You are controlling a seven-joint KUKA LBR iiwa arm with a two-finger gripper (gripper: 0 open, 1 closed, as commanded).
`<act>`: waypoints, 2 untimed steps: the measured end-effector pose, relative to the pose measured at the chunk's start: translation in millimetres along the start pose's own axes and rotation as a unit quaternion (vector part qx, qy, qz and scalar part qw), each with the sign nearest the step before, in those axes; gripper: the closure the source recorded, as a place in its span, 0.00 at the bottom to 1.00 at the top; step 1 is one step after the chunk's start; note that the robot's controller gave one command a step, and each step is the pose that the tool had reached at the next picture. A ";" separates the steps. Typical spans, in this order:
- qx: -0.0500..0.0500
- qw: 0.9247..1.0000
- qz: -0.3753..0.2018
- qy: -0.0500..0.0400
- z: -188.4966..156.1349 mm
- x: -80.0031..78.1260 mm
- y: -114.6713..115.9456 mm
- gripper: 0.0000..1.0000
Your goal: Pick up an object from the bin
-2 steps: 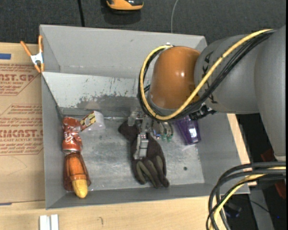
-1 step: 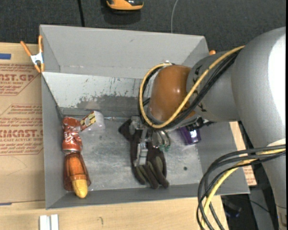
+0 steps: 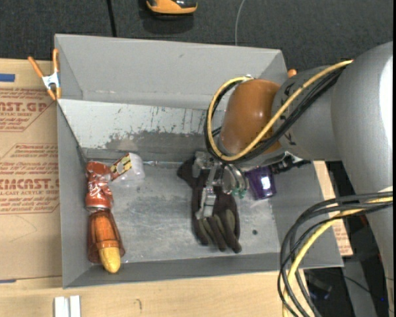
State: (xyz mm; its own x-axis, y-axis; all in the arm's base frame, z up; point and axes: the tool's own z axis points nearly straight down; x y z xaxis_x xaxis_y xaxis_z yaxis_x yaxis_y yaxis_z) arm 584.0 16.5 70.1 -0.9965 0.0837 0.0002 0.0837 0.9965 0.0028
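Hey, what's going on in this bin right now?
A robot arm reaches into the grey bin from the right. Its gripper is low over a dark, glove-like thing lying right of the middle of the floor; whether it has hold of it cannot be told. A small purple thing sits just beside it to the right. Along the left wall lie an orange and red bottle-like thing and a clear packet, both untouched.

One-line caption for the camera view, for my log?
Gripper low over a dark glove-like object mid-floor of the grey bin; purple item beside it, orange bottle at the view's left.
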 end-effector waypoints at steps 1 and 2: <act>0.001 1.000 -0.028 -0.004 -2.4 22.7 33.8 0.00; -0.001 1.000 0.000 -0.003 -2.5 -2.0 1.7 1.00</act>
